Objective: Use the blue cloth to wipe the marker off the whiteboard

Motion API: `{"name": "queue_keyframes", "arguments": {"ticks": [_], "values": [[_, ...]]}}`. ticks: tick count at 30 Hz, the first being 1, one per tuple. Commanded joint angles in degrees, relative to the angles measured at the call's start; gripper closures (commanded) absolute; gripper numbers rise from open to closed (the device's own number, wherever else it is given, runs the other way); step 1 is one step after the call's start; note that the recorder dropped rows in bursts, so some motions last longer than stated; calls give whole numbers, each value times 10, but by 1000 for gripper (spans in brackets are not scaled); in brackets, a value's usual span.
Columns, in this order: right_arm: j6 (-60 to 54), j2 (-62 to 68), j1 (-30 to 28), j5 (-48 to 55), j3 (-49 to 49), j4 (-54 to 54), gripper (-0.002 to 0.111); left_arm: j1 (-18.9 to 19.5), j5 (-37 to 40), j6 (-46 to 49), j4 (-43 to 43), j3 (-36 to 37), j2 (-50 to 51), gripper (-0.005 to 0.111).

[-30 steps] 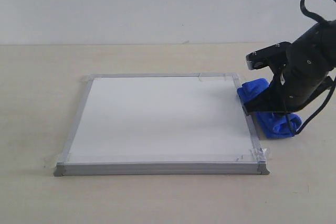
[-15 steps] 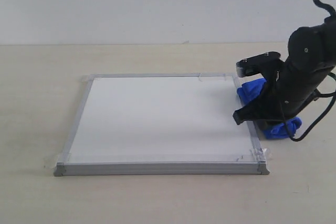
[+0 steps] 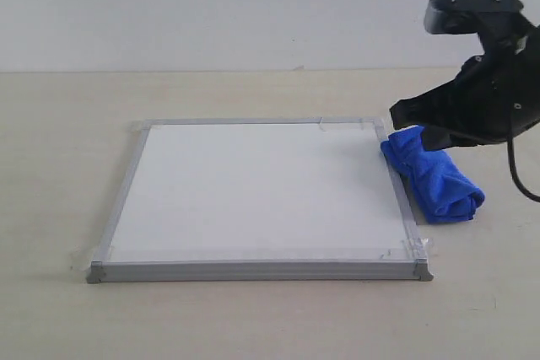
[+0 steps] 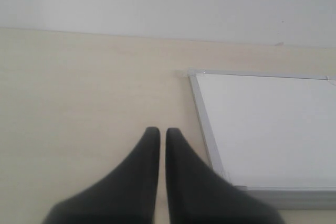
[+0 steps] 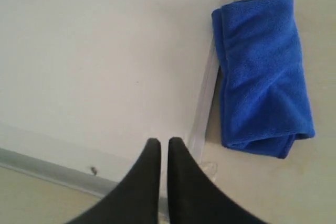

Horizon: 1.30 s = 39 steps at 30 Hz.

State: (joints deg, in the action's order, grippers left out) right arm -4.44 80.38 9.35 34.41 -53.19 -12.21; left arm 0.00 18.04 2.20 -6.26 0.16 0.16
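I see no marker line on the whiteboard [image 3: 253, 191], so I judge wiping complete. The blue cloth [image 5: 262, 72] lies released beside the frame, below my right gripper [image 5: 164, 142], whose jaws are pressed together and empty. My left gripper [image 4: 159, 130] is likewise pressed together and empty.

Soft, napped microfibre on the blue cloth [image 5: 262, 72], matt and fuzzy, just off to one side of the fingers [image 5: 181, 182] of the right gripper [image 5: 160, 141]. Smooth, faintly sheeny white coating on the whiteboard [image 5: 105, 51] ahead of those fingertips, edged with a dull grey metal frame [image 5: 206, 103]. Clear glossy tape [image 3: 418, 249] at a corner. Matt black plastic, probably, on the fingers themselves. Pale, matt, wood-look table [image 3: 253, 326] beneath.
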Motion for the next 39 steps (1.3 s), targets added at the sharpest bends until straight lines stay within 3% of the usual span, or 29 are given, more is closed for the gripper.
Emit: {"name": "queue_keyframes", "arguments": {"ticks": [1,7,13,32,36,39], "values": [[-9,-86,0,-42,70,-63,108,0,-2,4,-3,-2,-2,102],[-13,-191,0,-49,150,-112,108,0,-2,4,-3,-2,-2,102],[-12,-250,0,47,165,-128,108,0,-2,4,-3,-2,-2,102],[-44,-276,0,26,165,-127,108,0,-2,4,-3,-2,-2,102],[-40,-334,36,-18,168,-127,108,0,-2,4,-3,-2,-2,102],[-51,-406,106,-129,215,-127,108,0,-2,4,-3,-2,-2,102]]}}
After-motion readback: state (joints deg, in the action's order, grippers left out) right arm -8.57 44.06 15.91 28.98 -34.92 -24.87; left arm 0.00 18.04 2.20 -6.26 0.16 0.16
